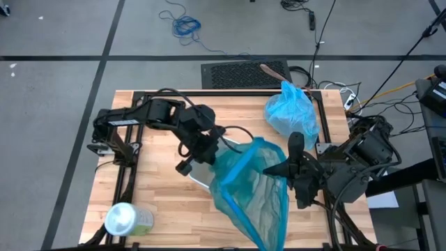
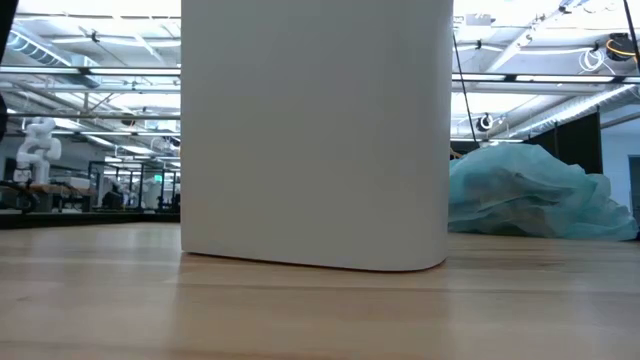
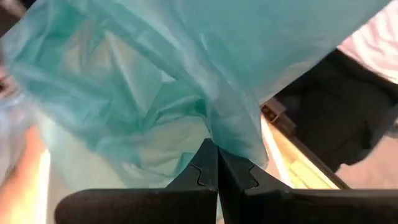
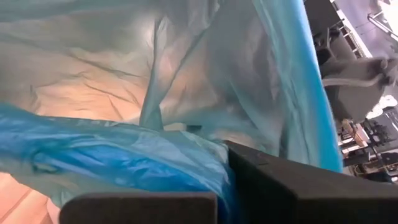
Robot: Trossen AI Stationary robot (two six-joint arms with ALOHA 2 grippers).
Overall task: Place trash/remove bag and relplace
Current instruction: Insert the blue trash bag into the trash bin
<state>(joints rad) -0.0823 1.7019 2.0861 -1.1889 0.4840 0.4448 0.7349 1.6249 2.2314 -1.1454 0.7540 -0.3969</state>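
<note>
While both arms hold the teal bag (image 1: 254, 188) over the counter (image 1: 160, 202), left fingers (image 3: 205, 171) and right fingers (image 4: 273, 180) clamped on its rim, only its left edge over the white bin (image 2: 315, 130); the light-blue bag (image 1: 291, 108) lies at the far right corner.

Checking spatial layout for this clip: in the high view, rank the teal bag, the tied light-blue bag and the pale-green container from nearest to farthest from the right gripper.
From the right gripper:
1. Teal bag, pinched in it, mid-table.
2. Light-blue bag, at the table's far right corner.
3. Pale-green container, lying at the near left corner.
</note>
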